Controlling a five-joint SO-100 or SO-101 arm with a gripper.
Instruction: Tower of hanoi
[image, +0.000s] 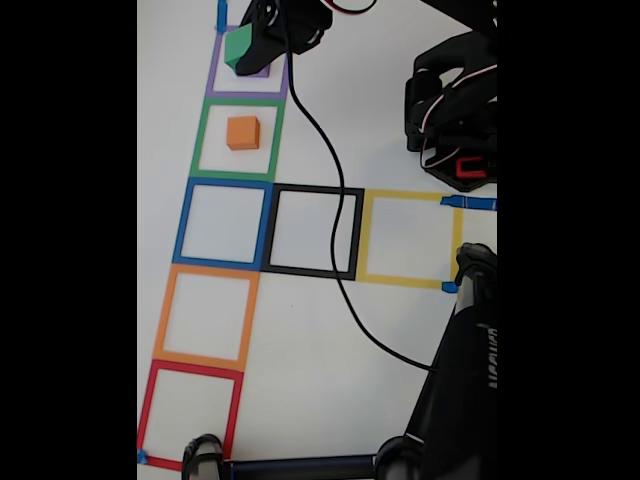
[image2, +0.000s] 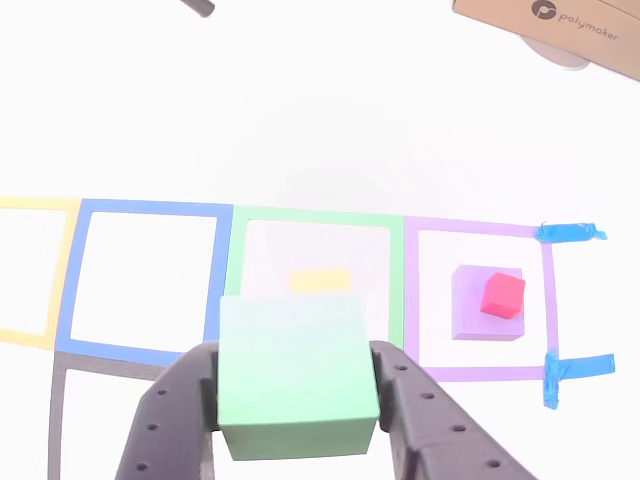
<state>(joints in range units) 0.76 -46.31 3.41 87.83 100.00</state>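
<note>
My gripper (image2: 297, 405) is shut on the green cube (image2: 297, 375), which it holds clear of the table. In the fixed view the gripper (image: 250, 45) and the green cube (image: 238, 47) hang over the purple tape square (image: 214, 80) at the top. The orange cube (image: 243, 132) sits alone inside the green tape square (image: 200, 140); in the other view the orange cube (image2: 320, 280) looks pale and peeks out just behind the green one. The purple cube (image2: 475, 310) rests in the purple tape square (image2: 410, 300), and the red cube (image2: 502, 295) is stacked on it.
Blue (image: 183, 225), black (image: 270, 232), yellow (image: 365, 235), orange (image: 165, 315) and red (image: 148, 410) tape squares hold nothing. A black cable (image: 330, 190) crosses the black square. A second dark arm (image: 455, 110) stands at right, and a cardboard box (image2: 560, 25) lies at the far edge.
</note>
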